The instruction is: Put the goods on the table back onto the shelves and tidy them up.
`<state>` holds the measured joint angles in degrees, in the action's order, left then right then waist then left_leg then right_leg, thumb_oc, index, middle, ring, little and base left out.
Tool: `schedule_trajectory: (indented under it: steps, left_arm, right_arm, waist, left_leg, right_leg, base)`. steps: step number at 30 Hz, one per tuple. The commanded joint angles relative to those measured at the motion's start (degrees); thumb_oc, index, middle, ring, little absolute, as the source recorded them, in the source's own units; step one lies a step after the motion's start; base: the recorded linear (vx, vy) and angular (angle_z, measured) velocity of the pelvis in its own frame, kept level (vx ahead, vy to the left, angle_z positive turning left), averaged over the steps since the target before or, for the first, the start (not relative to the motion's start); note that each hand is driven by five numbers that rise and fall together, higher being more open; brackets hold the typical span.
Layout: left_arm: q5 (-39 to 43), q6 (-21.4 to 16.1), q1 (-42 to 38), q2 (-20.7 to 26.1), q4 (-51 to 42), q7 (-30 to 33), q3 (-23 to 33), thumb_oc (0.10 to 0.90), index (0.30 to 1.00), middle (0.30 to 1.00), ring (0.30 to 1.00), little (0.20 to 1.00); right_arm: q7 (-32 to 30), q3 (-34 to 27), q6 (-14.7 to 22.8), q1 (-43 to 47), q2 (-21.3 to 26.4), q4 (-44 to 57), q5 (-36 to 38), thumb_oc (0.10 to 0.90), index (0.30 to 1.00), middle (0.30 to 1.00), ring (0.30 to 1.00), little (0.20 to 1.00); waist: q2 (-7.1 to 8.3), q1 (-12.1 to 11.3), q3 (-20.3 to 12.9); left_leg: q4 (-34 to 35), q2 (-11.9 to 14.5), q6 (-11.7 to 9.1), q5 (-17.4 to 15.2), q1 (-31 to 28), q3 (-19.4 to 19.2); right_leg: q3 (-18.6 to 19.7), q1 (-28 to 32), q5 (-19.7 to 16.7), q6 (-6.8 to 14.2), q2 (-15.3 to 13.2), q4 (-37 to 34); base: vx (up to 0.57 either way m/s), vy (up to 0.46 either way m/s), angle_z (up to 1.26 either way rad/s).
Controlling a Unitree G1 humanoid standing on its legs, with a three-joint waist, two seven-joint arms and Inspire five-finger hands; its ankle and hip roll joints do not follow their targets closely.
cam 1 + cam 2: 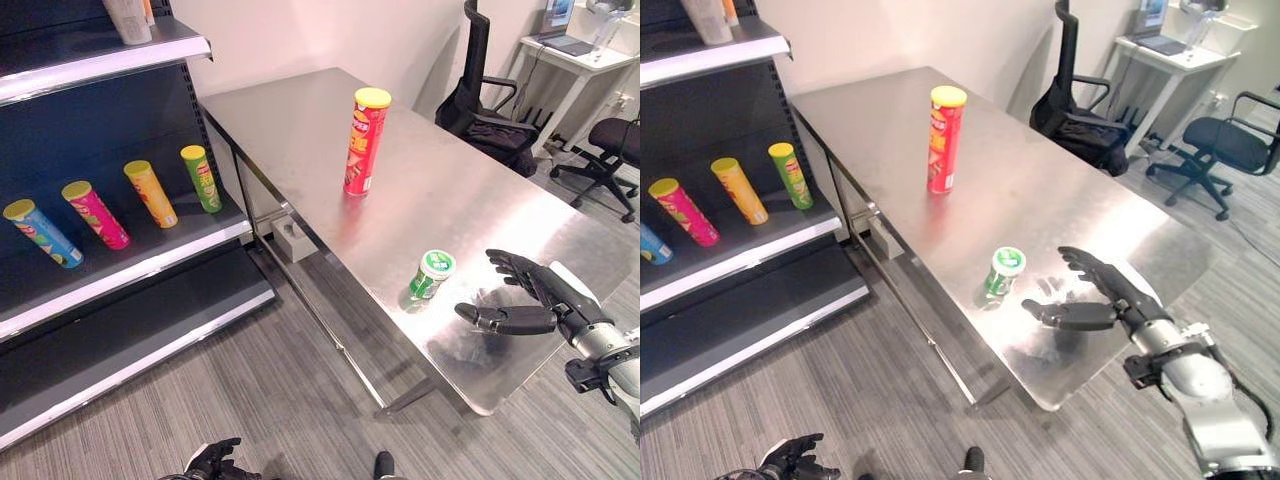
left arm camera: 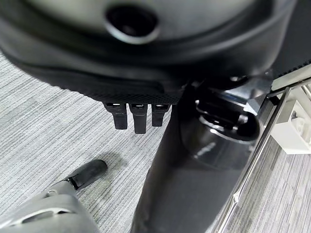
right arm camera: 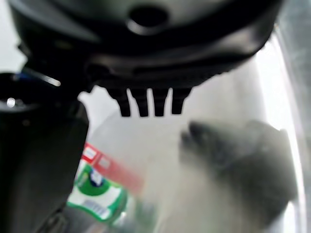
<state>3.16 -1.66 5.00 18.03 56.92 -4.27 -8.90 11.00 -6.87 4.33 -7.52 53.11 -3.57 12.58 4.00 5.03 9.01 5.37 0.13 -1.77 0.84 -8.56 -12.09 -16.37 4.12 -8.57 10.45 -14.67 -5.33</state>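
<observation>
Two goods are seen on the steel tabletop (image 1: 300, 130): one tall red canister with a yellow lid (image 1: 364, 141), standing upright near the middle, and one short green-and-white canister (image 1: 431, 275), set close to the tabletop's near edge. The two are well apart. Four more canisters are counted standing upright in a row on the middle shelf (image 1: 150, 262) of the dark shelving unit to the left: a blue one (image 1: 42, 233), a pink one (image 1: 95, 214), an orange one (image 1: 151, 193) and a green one (image 1: 202, 178).

The right hand (image 1: 530, 295) is held over the tabletop just beside the short green-and-white canister, apart from it, with fingers spread and thumb extended toward it; nothing is gripped. In the right wrist view the same canister (image 3: 97, 196) is glimpsed past the hand. The left hand (image 1: 215, 462) is seen low over the grey floor (image 1: 300, 400), below the tabletop's edge, its fingers spread open and holding nothing.

Two black office chairs (image 1: 490, 100) and one white desk (image 1: 575, 55) are noted beyond the tabletop.
</observation>
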Motion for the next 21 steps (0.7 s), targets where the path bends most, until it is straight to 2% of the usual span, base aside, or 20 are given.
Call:
schedule_trajectory:
  steps: [1, 8, 21]
  left_arm:
    - [-1.1, -3.3, -3.9, 1.9, 0.4, 0.9, -0.1, 0.8, 0.9, 0.9, 0.9, 0.9]
    - [-1.1, -3.2, -4.1, 1.9, 0.5, 1.5, -0.4, 0.8, 0.9, 0.9, 0.9, 0.9]
    - [-1.1, -3.1, -3.0, 1.8, 1.1, 2.3, 0.0, 0.8, 0.9, 0.9, 0.9, 0.9]
  right_arm:
    - [-4.1, -1.3, 4.1, 10.0, 1.1, -0.4, -1.2, 0.8, 0.9, 0.9, 0.9, 0.9]
    - [-6.5, 2.2, 4.2, 13.0, 0.1, -4.3, -4.2, 0.8, 0.9, 0.9, 0.9, 0.9]
    - [-8.3, 5.4, 4.0, 15.2, -0.5, -6.7, -6.9, 0.8, 0.9, 0.9, 0.9, 0.9]
  waist:
    - [1.07, -3.2, -1.4]
    - [1.51, -4.5, -1.4]
    - [2.05, -6.3, -1.2]
  left_leg:
    - [-0.4, 3.0, -1.9, -6.4, -3.2, -1.4]
    - [-0.4, 3.1, -1.9, -6.3, -3.3, -0.4]
    - [-0.4, 3.3, -2.1, -5.8, -2.8, 0.6]
  right_leg:
    - [-0.1, -5.6, -4.0, 4.5, -4.8, 4.3]
    - [-1.0, -4.8, -3.4, 4.5, -4.9, 4.6]
    - [-2.3, -3.7, -2.8, 4.2, -4.9, 4.1]
  base:
    - [0.01, -0.011, 0.12]
    - [0.02, -0.009, 0.07]
    - [0.0, -0.005, 0.06]
